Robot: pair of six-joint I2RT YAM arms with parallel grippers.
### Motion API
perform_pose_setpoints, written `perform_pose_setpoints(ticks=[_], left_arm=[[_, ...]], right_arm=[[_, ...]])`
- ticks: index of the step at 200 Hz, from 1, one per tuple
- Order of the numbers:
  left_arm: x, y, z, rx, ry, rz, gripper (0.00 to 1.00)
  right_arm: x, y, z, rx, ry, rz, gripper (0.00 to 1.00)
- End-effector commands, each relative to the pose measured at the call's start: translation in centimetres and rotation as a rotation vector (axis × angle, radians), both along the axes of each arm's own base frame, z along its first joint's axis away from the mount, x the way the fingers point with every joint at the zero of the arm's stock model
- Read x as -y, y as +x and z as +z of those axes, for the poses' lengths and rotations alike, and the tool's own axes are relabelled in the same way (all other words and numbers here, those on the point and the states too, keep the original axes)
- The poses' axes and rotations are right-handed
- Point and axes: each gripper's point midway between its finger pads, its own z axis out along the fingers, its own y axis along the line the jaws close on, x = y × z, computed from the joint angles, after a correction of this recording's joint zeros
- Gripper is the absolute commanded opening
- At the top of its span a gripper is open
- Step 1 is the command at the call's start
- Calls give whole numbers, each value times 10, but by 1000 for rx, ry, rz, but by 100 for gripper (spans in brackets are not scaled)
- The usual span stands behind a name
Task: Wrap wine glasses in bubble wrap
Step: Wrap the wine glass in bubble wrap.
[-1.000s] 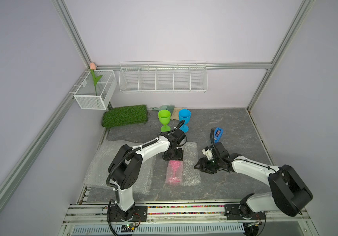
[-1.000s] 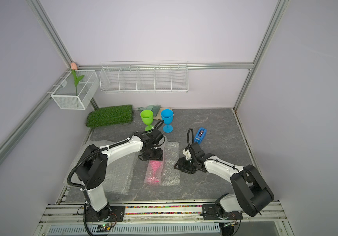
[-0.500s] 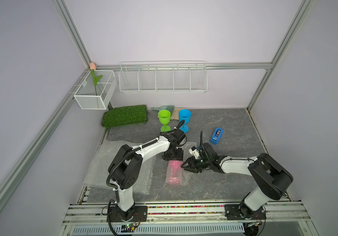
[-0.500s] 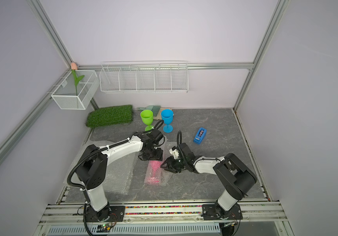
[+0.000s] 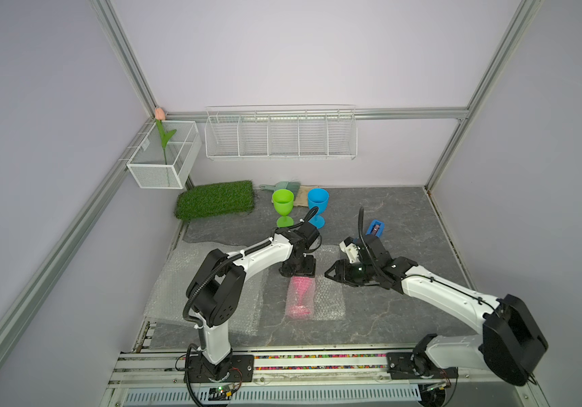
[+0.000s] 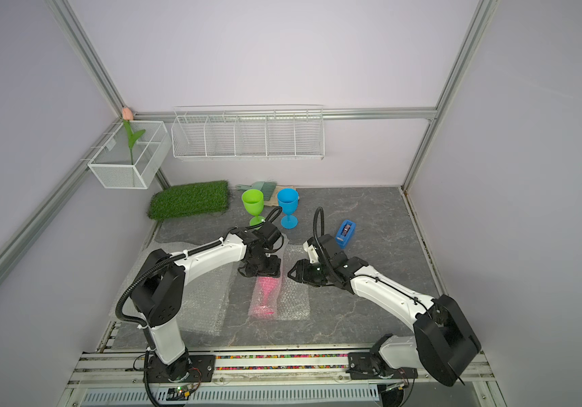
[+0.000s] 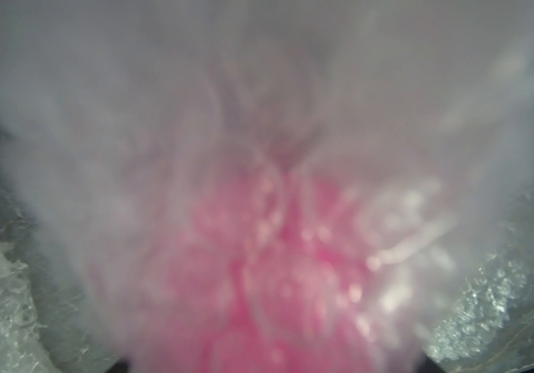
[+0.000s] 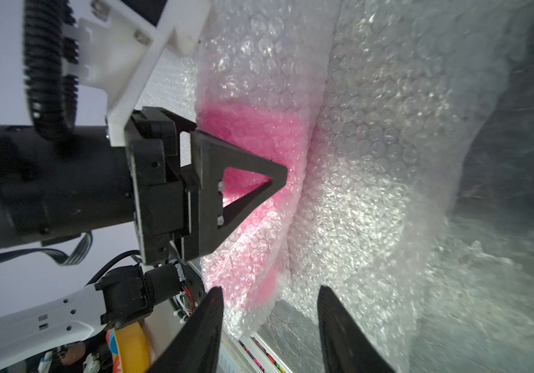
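Note:
A pink wine glass (image 5: 300, 296) (image 6: 266, 294) lies on its side, rolled in bubble wrap (image 5: 330, 299) whose loose flap lies flat to its right. My left gripper (image 5: 298, 271) (image 6: 261, 269) points straight down and is shut on the wrapped bowl end; its wrist view is a blur of wrap over the pink glass (image 7: 278, 274). My right gripper (image 5: 330, 275) (image 8: 270, 310) hovers open at the flap's far corner, nothing between its fingers. The green wine glass (image 5: 283, 204) and the blue wine glass (image 5: 317, 202) stand upright and bare at the back.
More bubble wrap sheets (image 5: 176, 282) lie flat under my left arm. A blue tape dispenser (image 5: 375, 227) sits behind my right wrist. A green turf mat (image 5: 215, 199) and a small brush (image 5: 282, 185) lie by the back wall, under wire baskets (image 5: 280, 135).
My right gripper swung left from the open mat to the wrap's right edge, then eased back a little, its jaws shifting. The left arm and the pink glass stayed still.

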Motion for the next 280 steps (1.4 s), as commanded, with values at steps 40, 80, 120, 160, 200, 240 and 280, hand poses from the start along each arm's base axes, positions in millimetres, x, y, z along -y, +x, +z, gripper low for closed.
perform_pose_setpoints(ticks=[40, 80, 120, 160, 200, 240, 280], left_arm=[[-11, -17, -32, -86, 71, -8, 68], [-10, -17, -32, -87, 65, -11, 68], [-10, -17, -30, -82, 65, -16, 68], [-7, -13, -21, -60, 49, -27, 68], [-2, -9, -5, -27, 14, -38, 76], [0, -7, 16, 15, -19, -53, 92], [1, -7, 37, 45, -48, -76, 97]], right_arm=[[-41, -6, -38, -146, 156, 65, 43], [-51, -2, -47, -174, 210, 56, 38], [-47, -3, -67, -211, 175, 39, 25], [-41, -8, -72, -226, 153, 33, 15], [-39, -8, -73, -232, 137, 33, 14], [-38, -8, -77, -238, 125, 34, 13], [-36, -9, -82, -242, 117, 31, 12]])
